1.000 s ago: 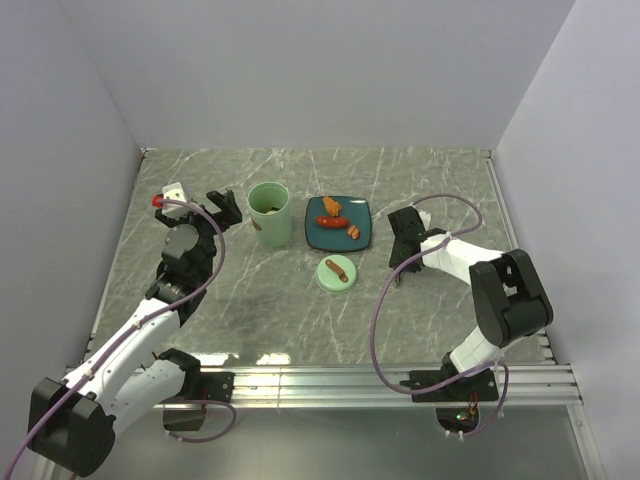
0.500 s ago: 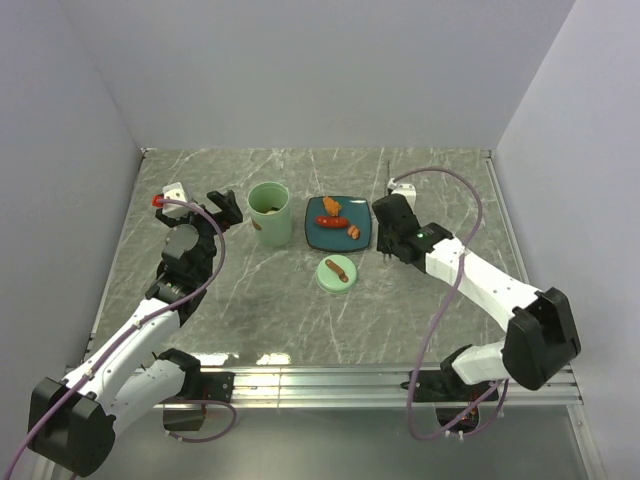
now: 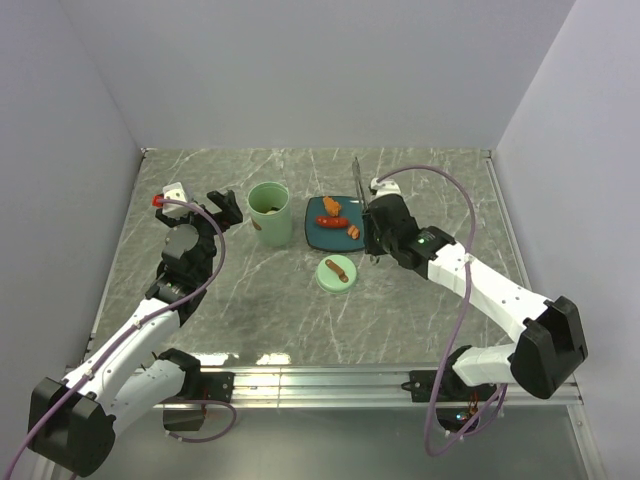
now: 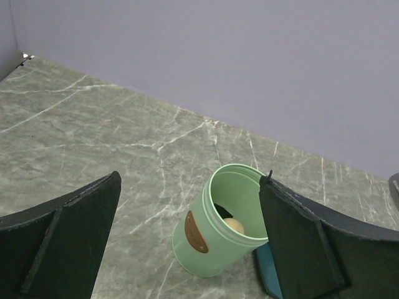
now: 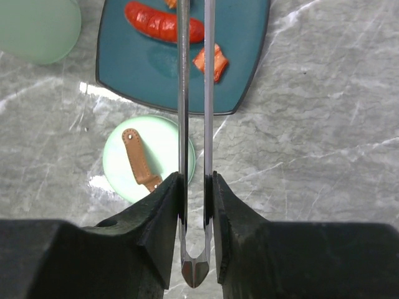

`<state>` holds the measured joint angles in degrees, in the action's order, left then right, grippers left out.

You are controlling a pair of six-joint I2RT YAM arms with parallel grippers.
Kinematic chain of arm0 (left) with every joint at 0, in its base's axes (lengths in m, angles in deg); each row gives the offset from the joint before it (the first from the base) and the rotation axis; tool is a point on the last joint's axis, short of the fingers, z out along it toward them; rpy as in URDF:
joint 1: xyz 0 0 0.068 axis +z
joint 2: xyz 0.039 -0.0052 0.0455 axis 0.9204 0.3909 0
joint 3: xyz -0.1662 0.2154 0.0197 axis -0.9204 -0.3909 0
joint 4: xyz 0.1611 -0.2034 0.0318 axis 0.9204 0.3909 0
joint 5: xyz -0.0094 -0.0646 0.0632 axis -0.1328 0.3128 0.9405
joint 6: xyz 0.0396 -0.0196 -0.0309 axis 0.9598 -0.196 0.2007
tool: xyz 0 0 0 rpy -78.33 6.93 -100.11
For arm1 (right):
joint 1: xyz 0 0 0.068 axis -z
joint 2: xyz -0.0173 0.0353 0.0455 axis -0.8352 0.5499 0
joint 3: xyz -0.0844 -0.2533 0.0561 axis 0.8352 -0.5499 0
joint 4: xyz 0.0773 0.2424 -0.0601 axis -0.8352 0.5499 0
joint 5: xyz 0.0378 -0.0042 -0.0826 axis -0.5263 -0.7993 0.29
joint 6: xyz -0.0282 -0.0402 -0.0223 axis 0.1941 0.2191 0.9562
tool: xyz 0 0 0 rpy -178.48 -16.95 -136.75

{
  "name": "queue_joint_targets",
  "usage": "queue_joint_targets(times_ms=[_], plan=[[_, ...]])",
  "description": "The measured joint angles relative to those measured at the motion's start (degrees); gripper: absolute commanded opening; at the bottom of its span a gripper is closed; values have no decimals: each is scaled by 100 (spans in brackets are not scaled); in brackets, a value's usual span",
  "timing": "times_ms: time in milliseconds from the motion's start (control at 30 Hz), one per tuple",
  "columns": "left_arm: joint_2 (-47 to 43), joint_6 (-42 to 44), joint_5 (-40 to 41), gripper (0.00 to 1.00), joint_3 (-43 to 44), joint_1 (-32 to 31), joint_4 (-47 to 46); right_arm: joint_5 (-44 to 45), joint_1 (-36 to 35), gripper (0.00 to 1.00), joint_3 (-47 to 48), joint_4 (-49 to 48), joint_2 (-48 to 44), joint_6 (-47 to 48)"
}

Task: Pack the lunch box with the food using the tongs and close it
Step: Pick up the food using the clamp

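The grey-green marbled stone surface (image 3: 300, 310) carries everything. On it, near the middle toward twelve o'clock in the overhead view, sits the dark teal square plate (image 3: 358, 215), holding a red-orange sausage-like piece (image 5: 163, 25), a small orange-red chunk (image 5: 211, 61) at its four o'clock, and a further orange piece at the sausage's twelve o'clock, cut off by the wrist view's upper edge.

At nine o'clock of the plate, just beside it, stands the pale mint-green cylindrical lunch box (image 3: 269, 213), upright and uncovered; the left wrist view shows a beige ball (image 4: 234, 225) inside it and a brown oval tag on its wall. Its matching round green lid (image 3: 335, 273) with a brown strip handle lies flat on the surface at six o'clock of the plate, apart from the box.

The left end effector (image 3: 222, 206) hovers at nine o'clock of the lunch box, its fingers spread wide with nothing between them.

The right end effector (image 5: 194, 187) sits over the plate's three o'clock edge, pinched narrow around the slim grey metal tongs (image 5: 194, 93), whose two thin arms run side by side out over the lid's edge and the plate.
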<state>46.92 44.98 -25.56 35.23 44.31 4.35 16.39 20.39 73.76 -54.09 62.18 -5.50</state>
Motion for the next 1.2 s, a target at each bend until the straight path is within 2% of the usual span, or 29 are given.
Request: queue_joint_targets(times_ms=[367, 800, 1200], plan=[[0, 0, 0, 99, 0, 0, -2, -155, -76, 38, 103, 9, 188, 87], [0, 2, 0, 99, 0, 0, -42, 4, -273, 38, 140, 9, 173, 127], [0, 0, 0, 99, 0, 0, -85, 153, -424, 39, 144, -9, -223, 192]])
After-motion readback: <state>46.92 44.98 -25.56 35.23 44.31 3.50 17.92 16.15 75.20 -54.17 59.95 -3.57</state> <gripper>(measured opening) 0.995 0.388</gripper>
